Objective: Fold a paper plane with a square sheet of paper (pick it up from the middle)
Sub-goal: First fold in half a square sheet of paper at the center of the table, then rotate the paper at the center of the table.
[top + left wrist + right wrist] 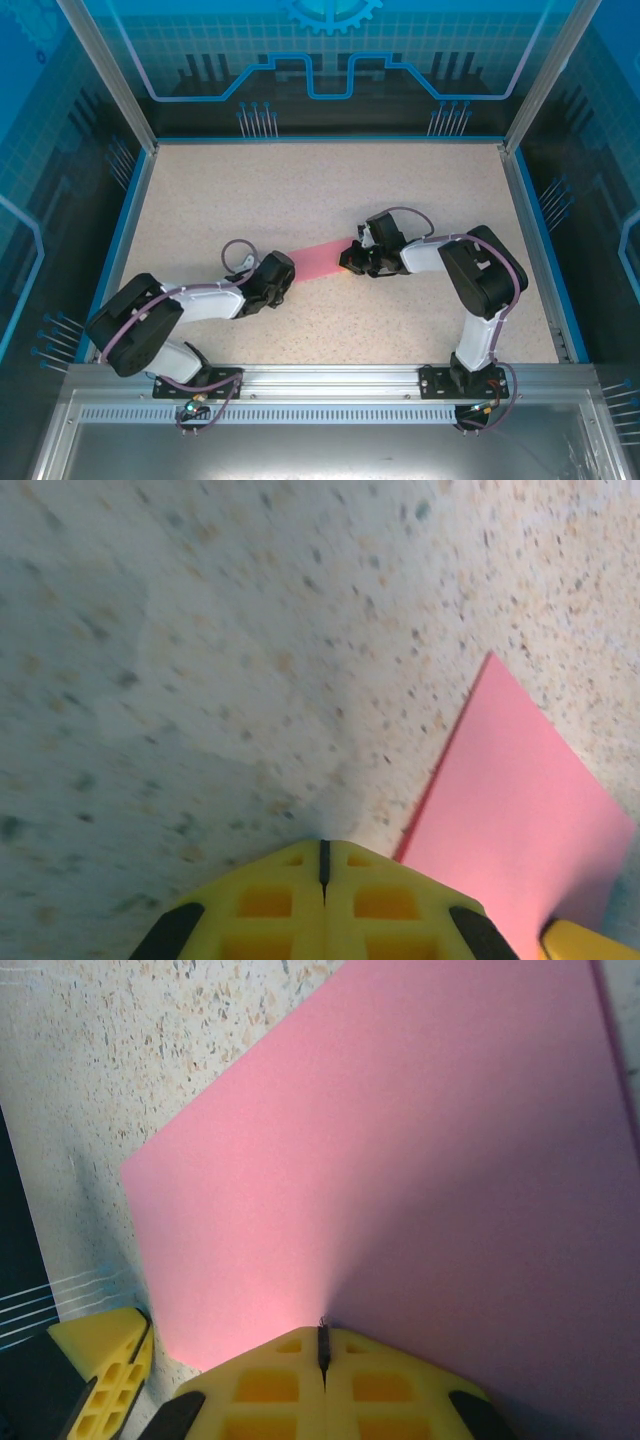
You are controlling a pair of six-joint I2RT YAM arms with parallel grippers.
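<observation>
1. Paper point(322, 261): pink, lying flat on the table point(300, 190) at mid-table, between the two grippers.
2. Top view: the exposed part is a band with its long axis left to right, the right end slightly farther from the bases. Both ends are hidden under the grippers.
3. Left wrist view: paper point(515, 810) sits to the right, one sharp corner pointing away from the camera; one straight edge runs from that corner back toward the fingertips.
4. Right wrist view: paper point(400, 1160) takes most of the frame, a corner at the left.
5. Right gripper point(350, 262): jaws pressed together, tips point(322, 1332) right at the sheet's surface. Cannot tell if any paper is pinched.
6. Left gripper point(285, 276): jaws together, tips point(322, 846) over bare table just beside the paper's edge.
7. The arms reach in from opposite sides, grippers facing each other.
</observation>
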